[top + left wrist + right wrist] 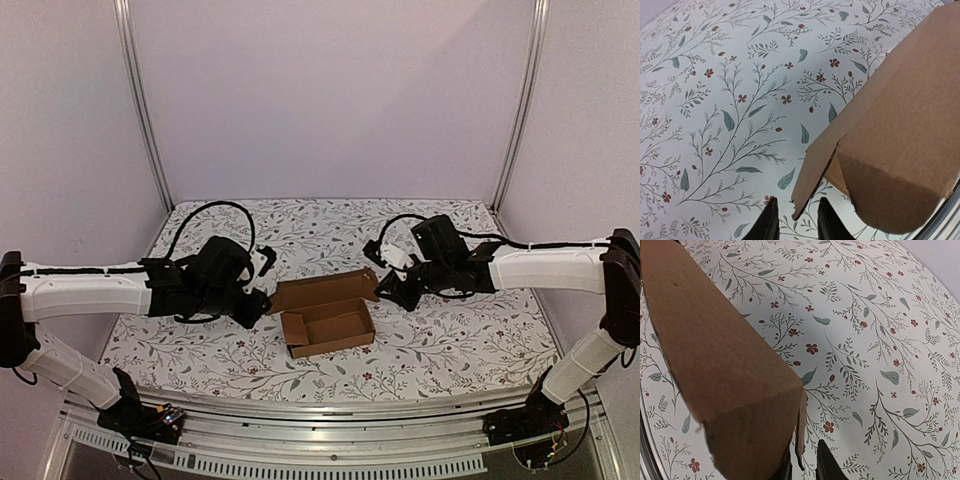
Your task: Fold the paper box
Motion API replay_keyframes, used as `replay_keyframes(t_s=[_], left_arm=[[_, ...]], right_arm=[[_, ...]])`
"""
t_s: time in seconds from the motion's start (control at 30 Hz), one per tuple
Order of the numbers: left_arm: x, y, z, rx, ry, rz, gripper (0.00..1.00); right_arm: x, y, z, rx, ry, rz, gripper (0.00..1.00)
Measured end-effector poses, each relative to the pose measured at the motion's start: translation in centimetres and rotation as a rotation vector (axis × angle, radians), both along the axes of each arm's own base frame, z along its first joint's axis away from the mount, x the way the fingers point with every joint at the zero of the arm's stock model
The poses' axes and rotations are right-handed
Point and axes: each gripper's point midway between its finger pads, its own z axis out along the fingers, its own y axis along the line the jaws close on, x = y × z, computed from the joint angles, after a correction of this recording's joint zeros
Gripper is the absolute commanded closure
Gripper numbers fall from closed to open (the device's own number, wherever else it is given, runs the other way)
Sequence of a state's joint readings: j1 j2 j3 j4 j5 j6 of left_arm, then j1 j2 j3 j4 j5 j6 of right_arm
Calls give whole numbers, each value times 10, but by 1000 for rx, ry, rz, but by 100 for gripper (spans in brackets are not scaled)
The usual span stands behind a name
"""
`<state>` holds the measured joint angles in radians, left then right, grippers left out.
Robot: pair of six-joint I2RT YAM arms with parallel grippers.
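Right now the paper box (325, 318) sits in the middle of the tabletop (450, 345), between the two arms. It is plain brown. Its open side faces up, so you can look into it from above. It has low walls, and a wide lid (322, 291) sticks out from its far side, toward the far edge of the tabletop. The tabletop has little leaves and red flowers drawn all over it.

The left claw (262, 303) is at the left end of the box, by the corner where the lid joins. Seen from the left wrist, a thin side flap (812, 172) of the box pokes in between its two black fingers (769, 226). One finger is on each side of the flap. A little gap shows on both sides, so the claw is not pinching the flap. It is loose around it and holds nothing.

The right claw (386, 290) is at the right end of the lid. Seen from the right wrist, a thin edge of cardboard (800, 440) comes in between its fingers. Only one finger (829, 466) shows well. The other one is mostly hidden behind the brown wall of the box. The finger that shows is very close to the cardboard, but I cannot tell if the claw is squeezing it or not.
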<state>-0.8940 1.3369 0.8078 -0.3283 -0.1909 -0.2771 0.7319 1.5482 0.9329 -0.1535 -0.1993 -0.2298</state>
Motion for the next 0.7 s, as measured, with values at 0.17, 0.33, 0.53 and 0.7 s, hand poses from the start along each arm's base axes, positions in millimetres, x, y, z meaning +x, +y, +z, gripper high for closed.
replay_keyframes(t_s=[0.17, 0.33, 0.53, 0.7], left_arm=[[1, -2, 0, -3, -4, -1, 79], [2, -3, -3, -2, -2, -1, 87], [3, -5, -6, 1, 2, -7, 100], [4, -10, -2, -8, 3, -16, 100]], right_arm=[[-2, 3, 0, 9, 12, 13, 92], [-3, 3, 0, 12, 15, 17, 100], [-5, 5, 1, 19, 25, 27, 100], [-10, 9, 1, 18, 25, 38, 100]])
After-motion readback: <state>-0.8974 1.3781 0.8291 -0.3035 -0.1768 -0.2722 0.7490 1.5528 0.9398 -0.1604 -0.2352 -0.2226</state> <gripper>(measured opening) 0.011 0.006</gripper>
